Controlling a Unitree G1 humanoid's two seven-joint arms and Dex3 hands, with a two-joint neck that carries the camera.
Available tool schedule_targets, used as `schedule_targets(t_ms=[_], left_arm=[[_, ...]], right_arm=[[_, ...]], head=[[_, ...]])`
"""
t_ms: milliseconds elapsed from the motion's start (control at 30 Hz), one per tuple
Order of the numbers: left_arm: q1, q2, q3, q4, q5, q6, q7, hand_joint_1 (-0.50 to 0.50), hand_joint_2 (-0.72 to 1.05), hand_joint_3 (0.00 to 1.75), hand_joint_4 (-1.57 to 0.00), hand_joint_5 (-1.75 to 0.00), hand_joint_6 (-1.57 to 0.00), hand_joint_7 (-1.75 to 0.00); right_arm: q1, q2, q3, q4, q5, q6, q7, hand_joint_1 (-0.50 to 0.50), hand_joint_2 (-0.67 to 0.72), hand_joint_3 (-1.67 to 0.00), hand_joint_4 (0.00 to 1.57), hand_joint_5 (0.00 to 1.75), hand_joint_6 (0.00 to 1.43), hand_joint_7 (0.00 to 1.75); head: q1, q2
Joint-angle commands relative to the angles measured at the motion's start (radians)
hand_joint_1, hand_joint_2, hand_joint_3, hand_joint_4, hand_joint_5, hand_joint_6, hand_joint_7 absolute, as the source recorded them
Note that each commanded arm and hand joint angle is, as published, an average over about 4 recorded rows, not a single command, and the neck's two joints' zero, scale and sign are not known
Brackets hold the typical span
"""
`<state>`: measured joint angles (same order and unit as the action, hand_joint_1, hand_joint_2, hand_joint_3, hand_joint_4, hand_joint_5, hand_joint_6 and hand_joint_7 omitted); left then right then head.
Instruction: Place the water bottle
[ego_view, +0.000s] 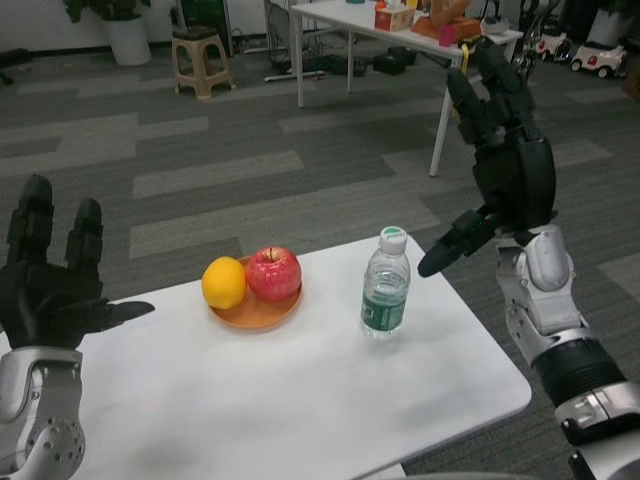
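On the white worktop a clear plastic water bottle stands upright beside an orange plate with yellow lemon and red apple, both robot hands, left and right, spread empty.

Office/lab: grey carpet tiles, white worktables, stool.

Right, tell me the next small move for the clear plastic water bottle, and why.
Probably close the right hand in on the clear plastic water bottle with the white cap: the bottle stands upright and unheld on the white table, and that open hand hovers beside it.
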<state>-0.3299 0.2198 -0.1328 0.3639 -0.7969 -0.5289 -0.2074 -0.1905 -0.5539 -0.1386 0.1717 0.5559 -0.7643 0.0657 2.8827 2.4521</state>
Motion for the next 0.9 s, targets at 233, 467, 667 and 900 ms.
schedule_targets(t_ms=[233, 467, 667, 900], left_arm=[[0.021, 0.018, 0.009, -0.019, 0.005, -0.002, 0.000, -0.50, -0.06, 0.04, 0.00, -0.10, 0.00, 0.00], [0.025, 0.023, 0.011, -0.026, 0.005, 0.002, 0.002, -0.50, -0.04, 0.04, 0.00, -0.10, 0.00, 0.00], [0.025, 0.023, 0.016, -0.026, 0.007, 0.005, 0.002, -0.50, -0.02, 0.07, 0.00, -0.10, 0.00, 0.00], [0.022, 0.023, 0.016, -0.026, 0.008, 0.007, 0.002, -0.50, -0.02, 0.02, 0.00, -0.10, 0.00, 0.00]], right_arm=[[-0.032, 0.006, 0.047, -0.023, 0.012, -0.006, -0.020, -0.50, 0.44, 0.00, 0.00, 0.00, 0.00, 0.07], [-0.042, 0.017, 0.062, -0.032, 0.012, -0.007, -0.020, -0.50, 0.42, 0.00, 0.00, 0.00, 0.00, 0.07], [-0.043, 0.021, 0.060, -0.038, 0.012, -0.009, -0.022, -0.50, 0.42, 0.00, 0.00, 0.00, 0.00, 0.07], [-0.046, 0.023, 0.060, -0.036, 0.012, -0.009, -0.024, -0.50, 0.44, 0.00, 0.00, 0.00, 0.00, 0.07]], head=[[0.027, 0.090], [0.014, 0.114], [-0.001, 0.121], [0.000, 0.124]])
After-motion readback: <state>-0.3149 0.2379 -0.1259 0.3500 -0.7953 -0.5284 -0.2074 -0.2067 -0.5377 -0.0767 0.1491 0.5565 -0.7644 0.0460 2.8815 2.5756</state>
